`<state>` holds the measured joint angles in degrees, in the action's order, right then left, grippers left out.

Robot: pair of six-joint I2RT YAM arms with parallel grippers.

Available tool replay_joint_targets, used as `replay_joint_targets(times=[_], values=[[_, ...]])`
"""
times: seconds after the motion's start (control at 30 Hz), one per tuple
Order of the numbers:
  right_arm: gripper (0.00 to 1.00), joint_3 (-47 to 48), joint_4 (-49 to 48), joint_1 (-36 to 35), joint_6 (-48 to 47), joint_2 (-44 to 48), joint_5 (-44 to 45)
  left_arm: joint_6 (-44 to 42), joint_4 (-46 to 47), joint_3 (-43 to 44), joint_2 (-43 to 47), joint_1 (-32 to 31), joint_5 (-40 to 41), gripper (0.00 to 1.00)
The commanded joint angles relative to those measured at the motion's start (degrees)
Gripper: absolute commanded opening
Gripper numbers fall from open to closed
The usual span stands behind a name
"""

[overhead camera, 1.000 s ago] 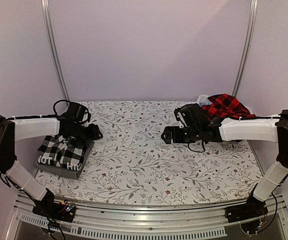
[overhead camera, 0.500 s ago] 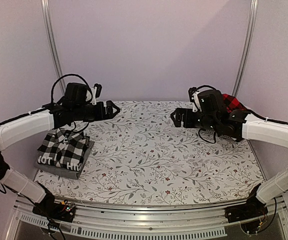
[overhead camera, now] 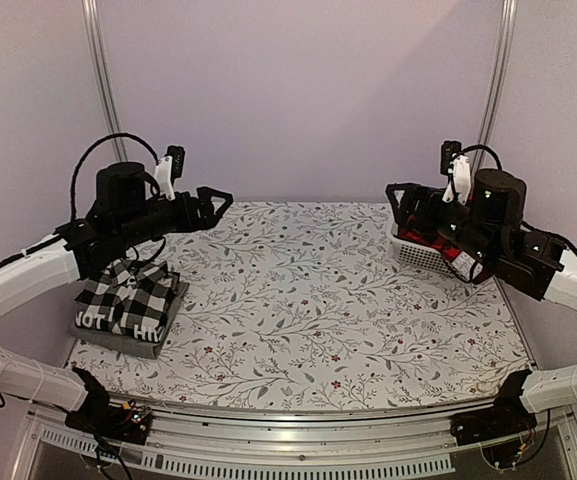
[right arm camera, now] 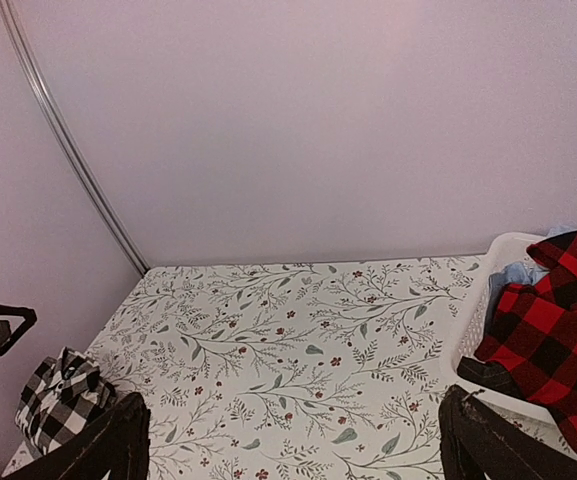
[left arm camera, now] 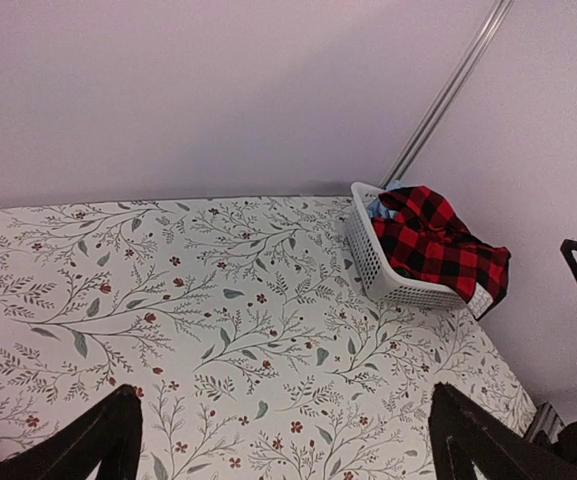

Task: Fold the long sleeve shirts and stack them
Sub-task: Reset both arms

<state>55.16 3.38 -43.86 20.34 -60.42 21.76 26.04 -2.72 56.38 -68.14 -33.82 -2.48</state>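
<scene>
Hovering over the counter, L gripper & R gripper are gaping empty; red-check shirt is waiting in basket, prob. next for folding.

Lab test booth: bare lilac walls, aluminium rails, floral-clothed table.
</scene>
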Motion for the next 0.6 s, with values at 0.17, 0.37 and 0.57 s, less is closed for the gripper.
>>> replay_joint_targets(times=[0.17, 0.37, 0.57], values=[[0.99, -1.76, -2.93, 0.17, -1.37, 0.32, -0.28, -1.56, 4.31, -2.53, 0.97, -0.90, 2.28, 1.00], [0.99, -1.99, -2.94, 0.17, -1.14, 0.39, -0.43, -1.59, 4.34, -2.50, 0.84, -0.91, 2.31, 1.00], [0.99, -2.16, -2.93, 0.17, -0.88, 0.35, -0.11, -1.53, 4.45, -2.44, 0.64, -0.89, 1.98, 1.00]])
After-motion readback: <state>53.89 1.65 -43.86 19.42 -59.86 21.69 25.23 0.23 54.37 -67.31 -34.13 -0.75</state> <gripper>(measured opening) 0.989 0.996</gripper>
